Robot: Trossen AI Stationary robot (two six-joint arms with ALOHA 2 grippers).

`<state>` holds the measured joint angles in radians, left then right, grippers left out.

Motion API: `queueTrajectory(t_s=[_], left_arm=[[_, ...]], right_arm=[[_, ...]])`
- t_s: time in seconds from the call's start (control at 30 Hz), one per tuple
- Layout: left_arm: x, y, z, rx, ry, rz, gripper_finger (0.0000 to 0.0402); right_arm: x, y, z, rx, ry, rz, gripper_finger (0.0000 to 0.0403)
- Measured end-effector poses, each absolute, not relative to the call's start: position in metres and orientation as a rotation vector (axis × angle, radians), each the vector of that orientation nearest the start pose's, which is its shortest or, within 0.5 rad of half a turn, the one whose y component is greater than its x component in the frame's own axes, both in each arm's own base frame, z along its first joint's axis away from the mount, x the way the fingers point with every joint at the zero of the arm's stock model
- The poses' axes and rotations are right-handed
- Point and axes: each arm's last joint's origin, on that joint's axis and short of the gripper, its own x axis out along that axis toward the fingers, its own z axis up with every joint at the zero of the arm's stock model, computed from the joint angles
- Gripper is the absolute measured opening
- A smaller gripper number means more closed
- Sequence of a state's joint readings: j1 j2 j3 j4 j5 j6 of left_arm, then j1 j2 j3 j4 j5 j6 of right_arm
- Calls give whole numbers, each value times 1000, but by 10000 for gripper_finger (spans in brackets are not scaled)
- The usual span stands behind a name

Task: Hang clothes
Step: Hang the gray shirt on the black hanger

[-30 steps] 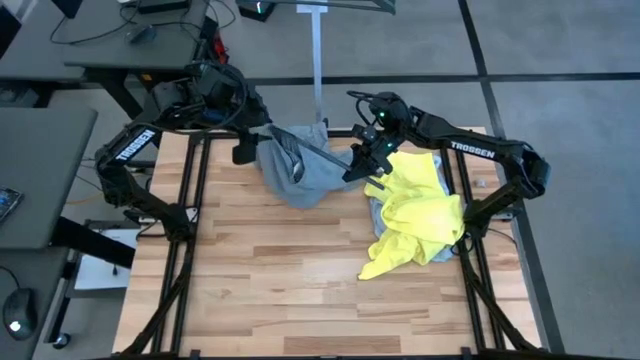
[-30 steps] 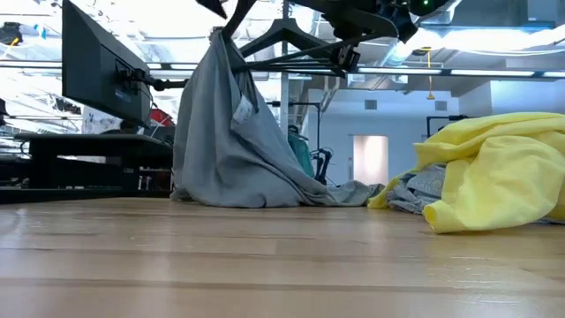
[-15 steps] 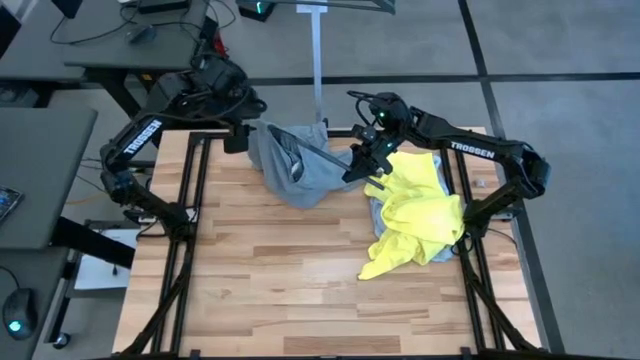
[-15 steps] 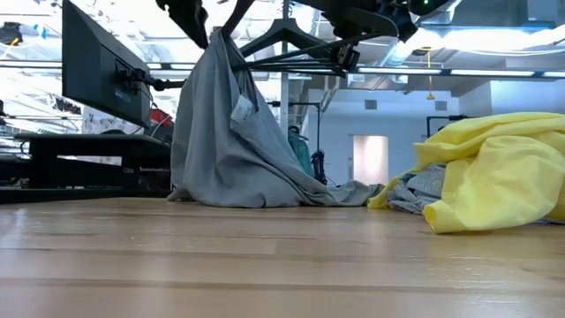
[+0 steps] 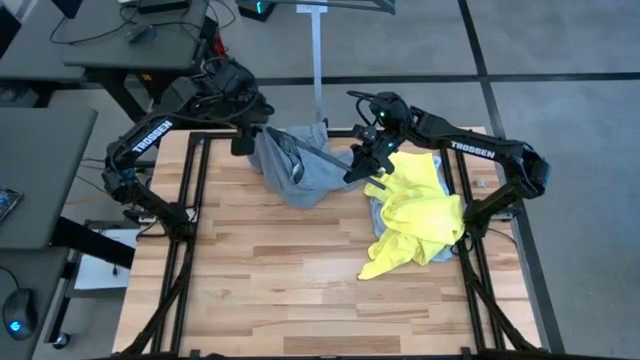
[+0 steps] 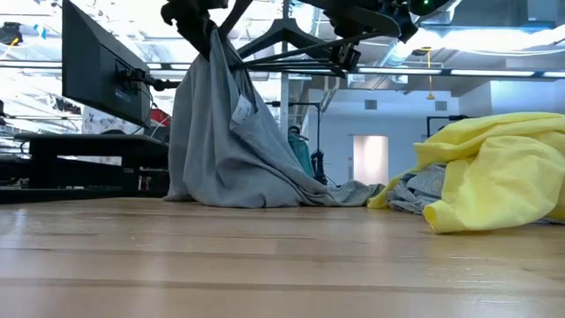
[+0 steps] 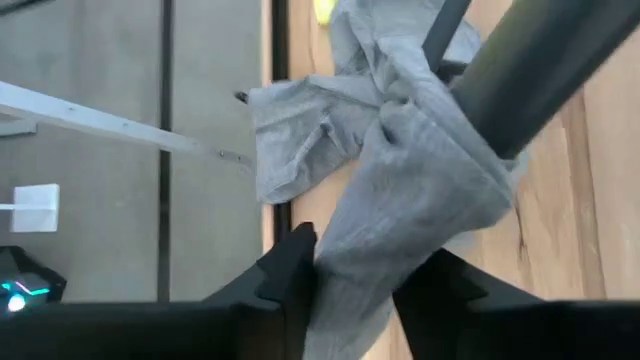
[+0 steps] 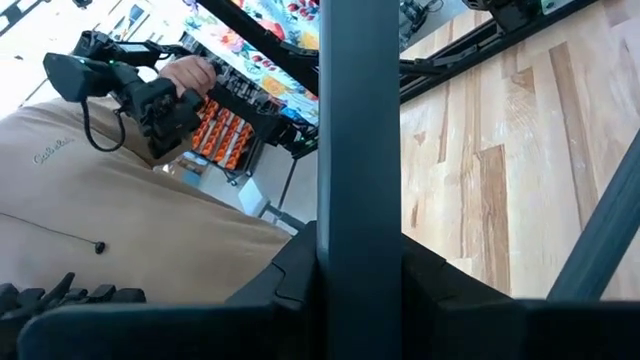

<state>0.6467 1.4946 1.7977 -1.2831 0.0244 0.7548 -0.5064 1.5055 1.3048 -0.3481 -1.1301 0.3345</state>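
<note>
Grey shirt (image 5: 298, 168) sits draped at the high view's upper centre, one end lifted. Left gripper (image 5: 247, 132) reaches in from the upper left, fingers (image 7: 290, 275) pinching that raised fold, it seems. Right gripper (image 5: 362, 165) comes from the right, clamped on the black hanger (image 5: 318, 150) bar. Yellow shirt (image 5: 415, 215) lies heaped right of centre.

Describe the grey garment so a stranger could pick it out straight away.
On the wooden table, look to the far edge, between the two dark arms. There the grey T-shirt is draped over a black hanger, with the left gripper closing on its bunched fabric. Its neighbour, the neon-yellow T-shirt, lies heaped flat instead.
</note>
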Motion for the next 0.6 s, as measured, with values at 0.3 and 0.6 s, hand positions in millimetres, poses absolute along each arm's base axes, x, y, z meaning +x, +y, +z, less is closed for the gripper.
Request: queueTrajectory(t_s=[0.3,0.6], left_arm=[[232,137,423,406,1026,121,69],[255,117,432,493,864,63,73]], right_arm=[[292,-136,337,733,480,564,59],[297,-141,329,726,489,521,59]])
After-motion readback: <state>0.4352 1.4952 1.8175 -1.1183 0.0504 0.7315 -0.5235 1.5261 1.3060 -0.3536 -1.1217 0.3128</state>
